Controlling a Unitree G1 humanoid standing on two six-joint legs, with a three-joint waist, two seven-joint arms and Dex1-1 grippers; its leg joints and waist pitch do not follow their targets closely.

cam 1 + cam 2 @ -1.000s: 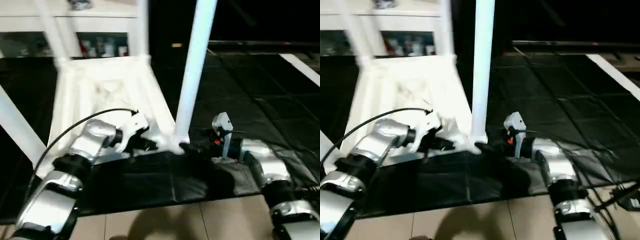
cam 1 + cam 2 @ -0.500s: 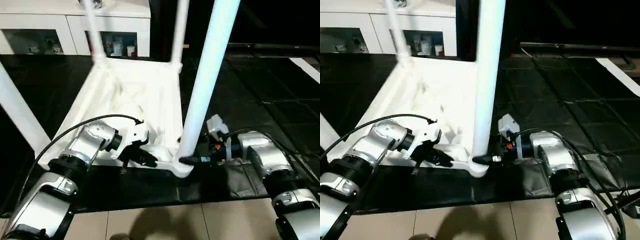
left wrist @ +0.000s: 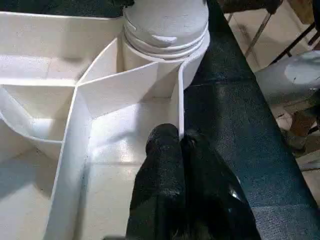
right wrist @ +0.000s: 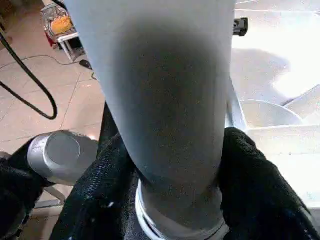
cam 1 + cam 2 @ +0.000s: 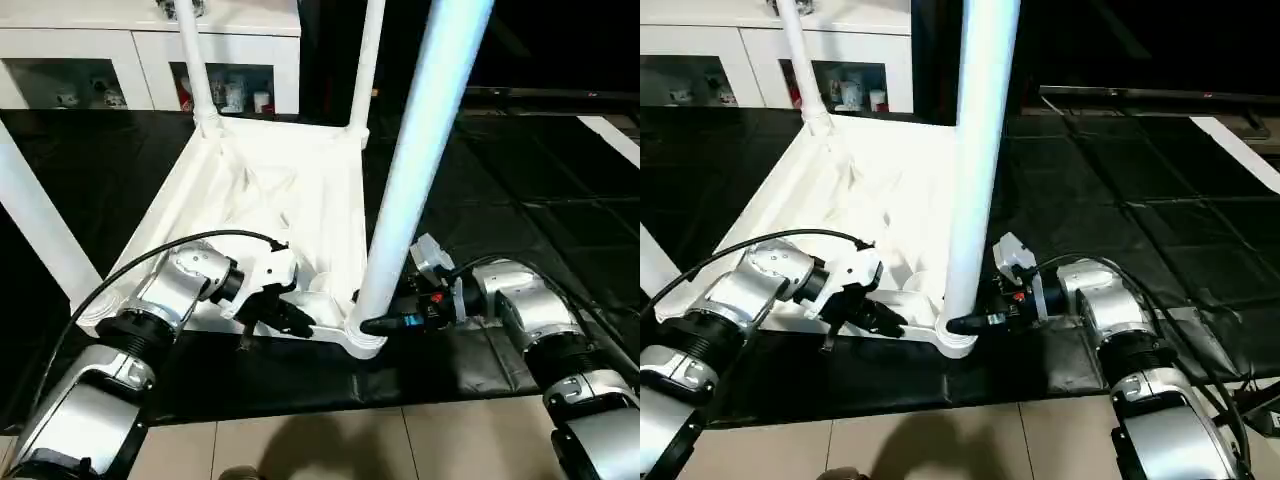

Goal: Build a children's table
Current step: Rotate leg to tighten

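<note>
The upturned children's table lies on a black mat, with a white cabinet behind it. The right gripper clasps the near leg; the left gripper pinches the table's rim wall, fingers closed.

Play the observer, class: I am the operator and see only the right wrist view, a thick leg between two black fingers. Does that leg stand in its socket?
Observer: Yes. The leg stands upright in the near corner socket of the upturned top.
Operator: Where is the left end effector?
Observer: The left end effector is shut on the top's thin edge wall, close beside that socket.
Operator: Are other legs fitted?
Observer: Three: far left leg, far right leg and near left leg all stand at their corners.
</note>
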